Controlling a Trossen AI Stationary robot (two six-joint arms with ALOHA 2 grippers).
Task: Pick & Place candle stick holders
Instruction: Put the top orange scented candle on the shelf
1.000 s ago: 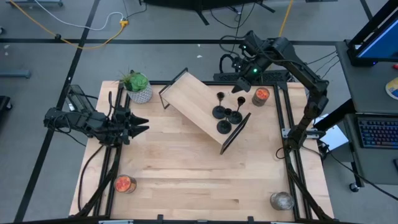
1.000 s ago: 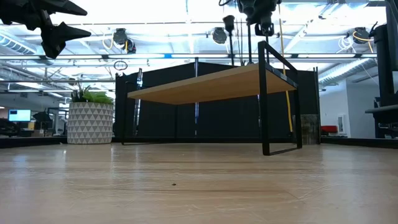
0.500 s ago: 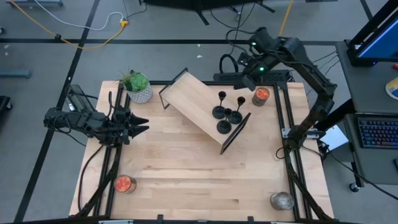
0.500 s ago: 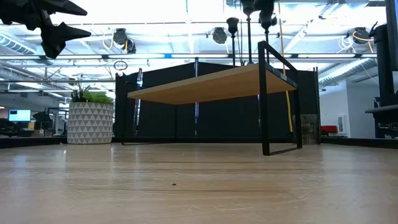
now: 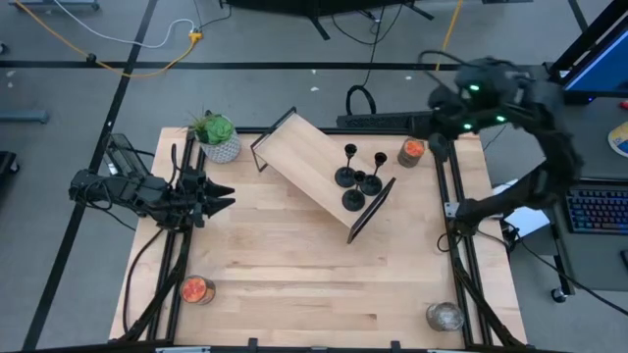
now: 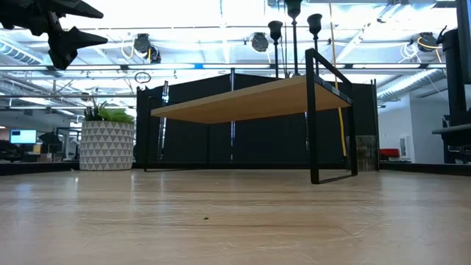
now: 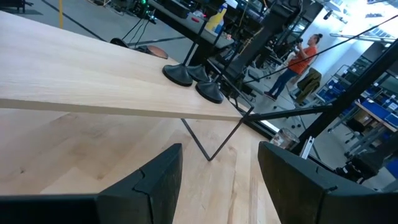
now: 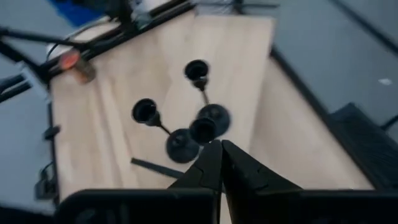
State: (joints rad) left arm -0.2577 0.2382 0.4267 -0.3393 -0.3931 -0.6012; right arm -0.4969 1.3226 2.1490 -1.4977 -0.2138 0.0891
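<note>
Several black candle stick holders (image 5: 359,178) stand upright on their round bases on a raised wooden shelf (image 5: 304,157) with black end frames. Their cups show in the low view (image 6: 315,20) and in the right wrist view (image 8: 197,70). My right gripper (image 5: 438,127) is shut and empty (image 8: 221,163), up in the air beyond the shelf's right end, near the table's far right corner. My left gripper (image 5: 222,199) is open and empty (image 7: 217,177), held in the air at the table's left side, pointing at the shelf; it also shows in the low view (image 6: 73,29).
A potted plant (image 5: 218,137) stands at the far left. An orange jar (image 5: 412,149) stands at the far right, right of the shelf. Another orange jar (image 5: 196,289) is at the near left and a glass jar (image 5: 444,316) at the near right. Bare tabletop lies in front of the shelf.
My right gripper has drawn away from the tall holder at the shelf's right end, going up and toward the table's right edge, and has left the low view. That holder stays upright on the shelf.
</note>
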